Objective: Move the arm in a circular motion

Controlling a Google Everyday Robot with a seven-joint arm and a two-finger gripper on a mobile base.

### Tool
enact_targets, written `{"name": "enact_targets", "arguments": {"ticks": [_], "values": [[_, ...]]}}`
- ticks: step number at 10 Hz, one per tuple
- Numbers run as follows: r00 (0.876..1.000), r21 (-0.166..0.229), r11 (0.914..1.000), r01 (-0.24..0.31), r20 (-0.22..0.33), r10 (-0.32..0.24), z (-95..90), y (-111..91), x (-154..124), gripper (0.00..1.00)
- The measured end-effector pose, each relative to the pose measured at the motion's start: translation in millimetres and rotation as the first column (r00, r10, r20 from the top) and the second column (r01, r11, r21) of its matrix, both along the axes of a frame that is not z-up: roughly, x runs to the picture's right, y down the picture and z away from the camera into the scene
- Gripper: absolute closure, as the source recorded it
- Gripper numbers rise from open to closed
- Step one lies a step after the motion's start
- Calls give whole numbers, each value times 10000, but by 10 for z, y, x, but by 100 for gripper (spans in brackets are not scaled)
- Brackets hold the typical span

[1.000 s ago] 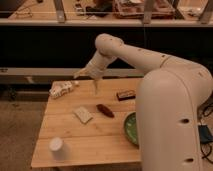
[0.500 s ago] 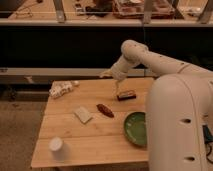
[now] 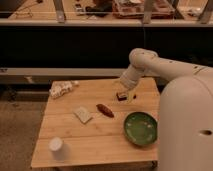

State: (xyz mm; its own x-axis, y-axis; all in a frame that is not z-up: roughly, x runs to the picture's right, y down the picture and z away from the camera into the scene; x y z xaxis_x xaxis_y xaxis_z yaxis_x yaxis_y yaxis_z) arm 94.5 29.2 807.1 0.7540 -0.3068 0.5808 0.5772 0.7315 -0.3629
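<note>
The cream-white arm of thick smooth tubes reaches from the large body at the right over the back right of the wooden table. It bends at a rounded joint and tapers down to the gripper, which hangs well above a small dark bar near the table's back right. The gripper holds nothing that I can see.
On the table lie a crumpled white packet at the back left, a pale flat sponge-like piece, a reddish-brown oblong, a green plate and a white cup at the front left. Dark shelving stands behind.
The arm has swung from the table's back left towards the right and lowered, its tip now over the dark bar at the back right.
</note>
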Motion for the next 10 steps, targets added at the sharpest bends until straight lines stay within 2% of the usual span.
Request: {"name": "enact_targets", "arguments": {"ticks": [1, 3, 4, 6, 7, 8, 9, 10], "values": [[9991, -229, 9992, 317, -271, -323, -152, 202, 26, 20], [9929, -473, 9958, 784, -859, -823, -406, 480, 133, 20], [9804, -458, 9896, 1365, -1368, -1416, -603, 594, 178, 20], [9606, -337, 9755, 2174, -1702, -2199, -851, 680, 78, 20], [9457, -273, 9597, 2795, -1647, -2801, -1047, 739, -124, 20], [9376, -221, 9467, 3213, -1328, -3213, -1172, 784, -368, 20], [9335, -161, 9376, 3473, -898, -3473, -1269, 818, -621, 20], [9283, -52, 9286, 3711, -241, -3711, -1376, 853, -942, 20]]}}
